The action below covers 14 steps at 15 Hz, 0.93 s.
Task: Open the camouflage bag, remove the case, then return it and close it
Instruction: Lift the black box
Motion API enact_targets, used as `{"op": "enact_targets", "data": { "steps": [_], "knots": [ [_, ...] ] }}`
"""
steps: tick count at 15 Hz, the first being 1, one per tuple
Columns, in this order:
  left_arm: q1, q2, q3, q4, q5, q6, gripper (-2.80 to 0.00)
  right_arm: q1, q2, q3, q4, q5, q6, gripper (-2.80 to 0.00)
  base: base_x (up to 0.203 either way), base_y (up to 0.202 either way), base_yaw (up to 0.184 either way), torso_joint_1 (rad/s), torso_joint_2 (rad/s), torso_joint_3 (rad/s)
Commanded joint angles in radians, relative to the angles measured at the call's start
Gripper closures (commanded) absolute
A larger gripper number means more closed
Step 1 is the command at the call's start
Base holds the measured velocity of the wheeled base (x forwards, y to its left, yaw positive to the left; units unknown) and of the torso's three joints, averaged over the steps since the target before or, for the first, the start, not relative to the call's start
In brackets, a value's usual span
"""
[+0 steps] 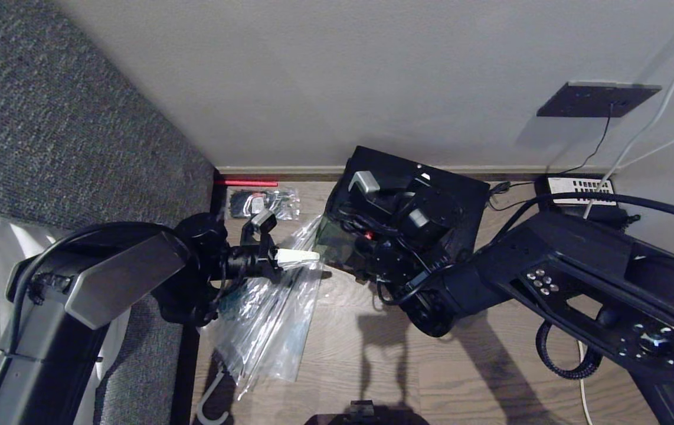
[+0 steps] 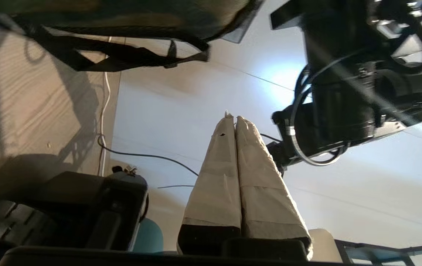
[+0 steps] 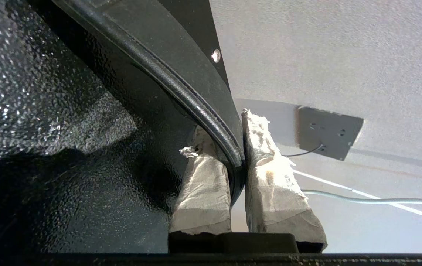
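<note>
I find the camouflage bag (image 1: 337,245) on the wooden floor (image 1: 478,366) at the far side of the scene, close against the wall, with its black lid (image 1: 431,183) raised and leaning back toward the wall. Most of the bag's opening is hidden behind the right arm, so I cannot tell whether a case is inside.

The right tool (image 3: 235,155) sits at the bag and is clenched on the piped rim of the lid; in the right wrist view the rim runs between the two padded fingers (image 3: 203,184). I judge it is holding the lid up.

The left tool (image 2: 233,122) hangs just left of the bag, above the clear plastic-wrapped umbrella (image 1: 272,319) that lies on the floor. Its padded fingers (image 2: 218,173) are pressed together with nothing between them. The left wrist view shows a loose black strap (image 2: 122,61) of the bag hanging ahead of it.

Step in hand, by my reading: the bag is open and the lid is being kept open, while the left tool is placed to go in for the case. The case itself I cannot identify.

The next move calls for spreading the left tool's fingers, carrying it rightward over the bag's left edge without snagging the plastic wrap or the strap, and keeping the right tool's grasp firm so the lid does not drop.
</note>
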Motion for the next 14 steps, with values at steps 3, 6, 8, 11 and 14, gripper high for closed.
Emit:
{"op": "enact_targets", "data": {
  "steps": [3,6,8,11,14],
  "knots": [
    [0.004,0.031,-0.056,-0.009,0.006,-0.007,0.00,0.027,-0.045,0.018,-0.009,-0.008,-0.009,0.00,0.000,0.000,0.000,0.000,0.00,0.000],
    [0.003,0.035,-0.119,-0.009,0.041,-0.013,0.00,0.049,-0.056,0.043,-0.009,-0.008,-0.006,0.00,0.000,0.000,0.000,0.000,0.00,0.000],
    [0.003,0.048,-0.163,-0.009,0.059,-0.013,0.00,0.054,-0.060,0.048,-0.009,-0.008,-0.006,0.00,0.000,0.000,0.000,0.000,0.00,0.000],
    [0.006,0.041,-0.212,-0.009,0.111,-0.017,0.00,0.067,-0.065,0.087,-0.009,-0.008,0.012,0.00,0.000,0.000,0.000,0.000,0.00,0.000],
    [0.004,0.075,-0.224,-0.009,0.104,-0.066,0.00,0.079,-0.074,0.091,-0.009,-0.011,0.016,0.00,0.000,0.000,0.000,0.000,0.00,0.000]
  ]
}}
